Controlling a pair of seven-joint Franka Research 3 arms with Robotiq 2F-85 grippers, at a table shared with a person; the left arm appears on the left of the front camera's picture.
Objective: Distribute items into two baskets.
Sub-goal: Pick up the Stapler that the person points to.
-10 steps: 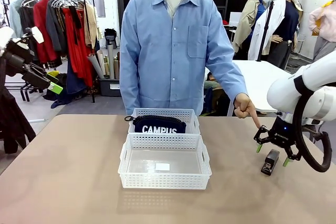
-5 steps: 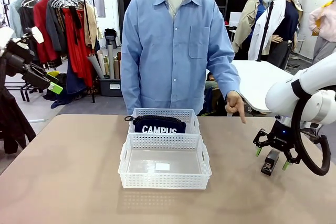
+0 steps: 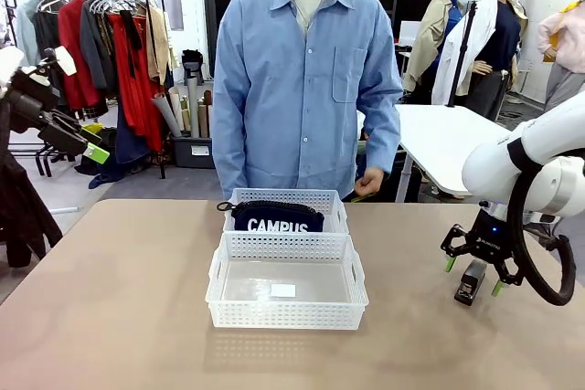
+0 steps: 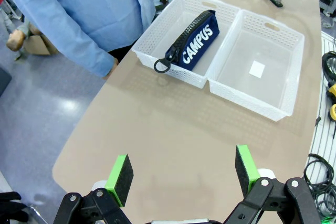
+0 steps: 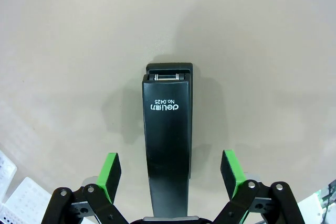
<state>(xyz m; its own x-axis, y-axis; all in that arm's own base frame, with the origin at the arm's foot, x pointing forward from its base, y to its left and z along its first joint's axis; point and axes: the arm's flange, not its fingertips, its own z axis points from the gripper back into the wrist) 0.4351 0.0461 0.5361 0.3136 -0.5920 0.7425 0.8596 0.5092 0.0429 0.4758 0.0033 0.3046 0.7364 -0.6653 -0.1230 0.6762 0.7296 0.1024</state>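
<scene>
Near basket (image 3: 288, 317) and far basket (image 3: 285, 196), two white plastic lattice boxes, touch on the desk (image 3: 119, 299); the far one holds one soft navy pouch (image 3: 277, 219). One slim black stapler (image 5: 167, 140) lies on the desk between the right gripper (image 5: 171, 173)'s spread pads, untouched. The left gripper (image 4: 184, 174) hangs released too.

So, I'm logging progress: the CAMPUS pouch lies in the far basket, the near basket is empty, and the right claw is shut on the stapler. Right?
Not quite: the right claw is open, its green pads standing clear on either side of the stapler, as the right wrist view shows. The rest holds.
</scene>
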